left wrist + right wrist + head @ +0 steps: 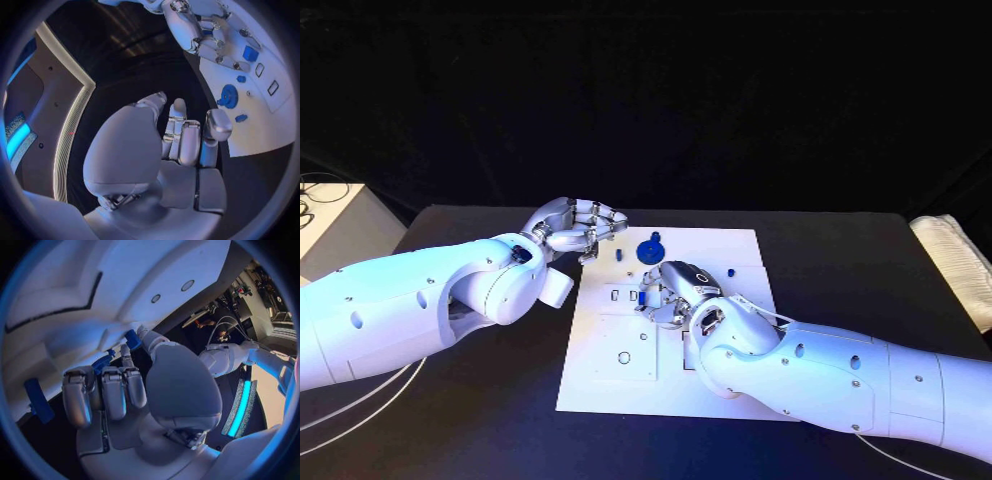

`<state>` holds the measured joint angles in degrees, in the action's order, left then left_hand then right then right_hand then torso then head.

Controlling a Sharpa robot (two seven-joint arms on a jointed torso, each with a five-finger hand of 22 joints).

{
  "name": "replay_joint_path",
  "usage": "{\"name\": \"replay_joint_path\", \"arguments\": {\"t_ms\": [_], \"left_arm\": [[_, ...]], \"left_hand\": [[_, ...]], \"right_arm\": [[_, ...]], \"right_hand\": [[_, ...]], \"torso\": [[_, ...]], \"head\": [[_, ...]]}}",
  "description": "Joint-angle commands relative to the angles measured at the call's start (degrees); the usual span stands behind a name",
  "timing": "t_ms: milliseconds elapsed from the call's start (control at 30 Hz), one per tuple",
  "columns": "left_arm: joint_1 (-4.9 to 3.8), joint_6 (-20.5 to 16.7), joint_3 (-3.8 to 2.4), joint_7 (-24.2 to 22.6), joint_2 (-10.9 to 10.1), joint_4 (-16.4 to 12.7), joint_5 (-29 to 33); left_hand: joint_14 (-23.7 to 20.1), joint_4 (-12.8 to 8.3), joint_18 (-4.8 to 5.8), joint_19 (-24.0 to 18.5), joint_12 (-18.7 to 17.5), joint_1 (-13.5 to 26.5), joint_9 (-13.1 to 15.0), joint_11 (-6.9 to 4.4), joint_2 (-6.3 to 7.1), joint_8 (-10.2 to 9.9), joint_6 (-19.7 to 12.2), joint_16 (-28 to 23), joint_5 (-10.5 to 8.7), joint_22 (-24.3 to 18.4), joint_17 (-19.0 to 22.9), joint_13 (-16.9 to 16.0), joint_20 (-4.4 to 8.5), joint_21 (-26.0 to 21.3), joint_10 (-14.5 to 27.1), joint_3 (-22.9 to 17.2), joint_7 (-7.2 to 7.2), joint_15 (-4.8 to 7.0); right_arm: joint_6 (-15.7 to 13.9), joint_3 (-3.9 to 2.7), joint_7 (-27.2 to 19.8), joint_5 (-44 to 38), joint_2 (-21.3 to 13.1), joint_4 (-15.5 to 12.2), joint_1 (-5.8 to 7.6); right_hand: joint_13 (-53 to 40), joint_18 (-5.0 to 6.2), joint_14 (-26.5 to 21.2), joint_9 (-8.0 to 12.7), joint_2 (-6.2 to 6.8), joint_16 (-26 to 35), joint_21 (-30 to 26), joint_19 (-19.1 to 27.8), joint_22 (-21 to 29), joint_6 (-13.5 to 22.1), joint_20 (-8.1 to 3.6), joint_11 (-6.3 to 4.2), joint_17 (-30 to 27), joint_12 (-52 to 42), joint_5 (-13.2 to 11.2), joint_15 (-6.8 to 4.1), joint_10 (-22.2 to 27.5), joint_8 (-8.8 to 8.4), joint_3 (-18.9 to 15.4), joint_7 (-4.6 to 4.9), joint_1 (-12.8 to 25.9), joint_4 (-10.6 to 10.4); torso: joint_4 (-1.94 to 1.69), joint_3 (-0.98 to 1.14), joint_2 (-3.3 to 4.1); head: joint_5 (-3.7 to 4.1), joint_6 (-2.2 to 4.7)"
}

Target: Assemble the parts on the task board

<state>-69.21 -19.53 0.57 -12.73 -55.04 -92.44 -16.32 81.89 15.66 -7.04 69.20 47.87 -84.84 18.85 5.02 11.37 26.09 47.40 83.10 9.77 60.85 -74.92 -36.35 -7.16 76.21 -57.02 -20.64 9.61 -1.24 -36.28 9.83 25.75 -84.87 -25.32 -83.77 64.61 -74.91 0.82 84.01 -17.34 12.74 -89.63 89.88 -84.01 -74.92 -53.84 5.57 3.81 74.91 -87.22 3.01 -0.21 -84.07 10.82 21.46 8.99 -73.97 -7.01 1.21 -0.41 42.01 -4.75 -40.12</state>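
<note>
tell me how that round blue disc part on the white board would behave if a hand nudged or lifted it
The blue disc looks like a small moulded wheel with a raised hub, so probably stiff and light. Lying flat on the task board, it would likely slide rather than roll. Its low edge gives fingers little to catch, so the left hand might slip on it.

task board [733,250] middle hidden beneath right hand [678,292]

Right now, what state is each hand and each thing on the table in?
left hand: fingers curled in, holding nothing, at the board's far left corner
right hand: over the board's middle, whether it holds anything cannot be told
task board: flat on the table
blue disc: on the board, untouched
small blue part: on the board, beside the right hand
</note>
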Motion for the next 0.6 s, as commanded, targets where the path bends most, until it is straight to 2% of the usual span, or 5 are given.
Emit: {"name": "replay_joint_path", "arguments": {"t_ms": [33, 167, 300, 433, 600], "left_arm": [[-0.05, 1.1, -0.03, 0.0, 0.0, -0.1, -0.2], [-0.05, 1.1, -0.03, 0.2, 0.0, 0.1, -0.4], [-0.05, 0.6, -0.02, 1.4, 0.1, 0.5, -1.8], [-0.05, 0.4, -0.01, 6.2, 0.4, 1.4, -6.0], [-0.07, 6.6, -0.02, 18.0, 1.4, 3.1, -15.9]], "left_hand": [[0.3, 0.4, 0.86, 0.4, 0.2, -0.2, 0.0, -0.06, -0.08, 0.3, -0.4, 0.4, -0.06, 0.1, -2.9, 0.0, -0.03, 0.3, 0.3, 0.1, 0.08, -0.14], [0.4, 0.4, 0.87, 0.4, 0.4, -0.2, 0.0, -0.03, -0.03, 0.3, -0.5, 0.4, -0.07, 0.1, -3.0, -0.1, -0.05, 0.3, 0.4, 0.1, 0.12, -0.16], [1.9, 0.5, 1.23, 1.7, 1.7, 0.1, -0.1, 0.08, -0.03, 0.5, -1.0, 1.8, -0.11, 2.0, -5.3, -0.6, -0.15, 1.3, 0.2, 0.2, 0.25, -0.27], [4.5, 0.9, 2.11, 5.0, 5.1, 3.7, -0.1, 0.07, -0.75, 1.5, -0.8, 4.0, 0.03, 6.4, -9.1, -2.0, -0.22, 3.8, -0.3, 1.3, 0.03, -0.25], [6.9, 1.1, 2.8, 7.7, 14.9, 11.6, 2.8, -1.23, -2.66, 5.9, 1.0, 5.8, 0.14, 10.0, -12.8, -12.0, 0.68, 5.8, -7.0, 4.2, -1.48, 0.78]], "right_arm": [[-0.3, 0.02, -1.4, -0.6, -0.1, -0.3, -0.04], [-1.4, 0.01, -2.0, -0.6, -0.7, -1.3, -0.04], [-3.7, -0.12, -3.4, -0.7, -2.5, -3.7, 0.17], [-4.8, -0.55, -9.8, 3.2, -5.4, -6.8, 1.77], [0.3, -0.84, -20.1, 15.7, -10.7, -10.4, 5.84]], "right_hand": [[-11.9, -0.82, 6.0, 0.5, 1.02, -0.4, 0.1, -6.0, -15.1, 1.4, 0.63, 0.76, 15.1, 0.8, 0.2, 0.54, -2.6, -0.91, -2.9, 0.31, -0.2, -0.3], [-11.7, -0.82, 6.0, 1.4, -0.86, -0.4, 0.1, -6.0, -15.1, 1.6, 0.98, 0.96, 15.1, 1.0, 0.3, 0.91, -2.4, -1.17, -14.8, 0.57, -3.8, -5.1], [-11.7, -0.82, 6.0, 1.7, -1.03, -0.4, 0.1, -6.0, -15.1, 1.6, 1.04, 1.05, 15.1, 1.0, 0.3, 0.87, -2.4, -1.23, -17.2, 0.58, -5.7, -7.3], [-11.9, -0.82, 6.0, 1.9, -1.87, -0.4, 0.1, -6.0, -15.1, 1.4, 1.0, 1.0, 15.1, 0.8, 0.3, 0.83, -2.6, -1.11, -16.9, 0.53, -7.9, -7.9], [-11.8, -0.82, 5.9, 1.8, -3.54, -0.2, 0.1, -6.0, -15.1, 0.4, 0.89, 0.8, 14.8, 0.9, 0.3, 0.67, -2.4, -0.39, -14.6, 0.31, -10.7, -7.6]], "torso": [[-0.05, 0.02, 0.03], [-0.06, 0.05, 0.02], [0.02, 0.06, -0.1], [0.19, 0.01, -0.37], [0.28, 0.02, -0.94]], "head": [[0.06, 0.04], [-0.01, -0.04], [0.01, 0.22], [0.02, 0.43], [-0.08, 0.29]]}}
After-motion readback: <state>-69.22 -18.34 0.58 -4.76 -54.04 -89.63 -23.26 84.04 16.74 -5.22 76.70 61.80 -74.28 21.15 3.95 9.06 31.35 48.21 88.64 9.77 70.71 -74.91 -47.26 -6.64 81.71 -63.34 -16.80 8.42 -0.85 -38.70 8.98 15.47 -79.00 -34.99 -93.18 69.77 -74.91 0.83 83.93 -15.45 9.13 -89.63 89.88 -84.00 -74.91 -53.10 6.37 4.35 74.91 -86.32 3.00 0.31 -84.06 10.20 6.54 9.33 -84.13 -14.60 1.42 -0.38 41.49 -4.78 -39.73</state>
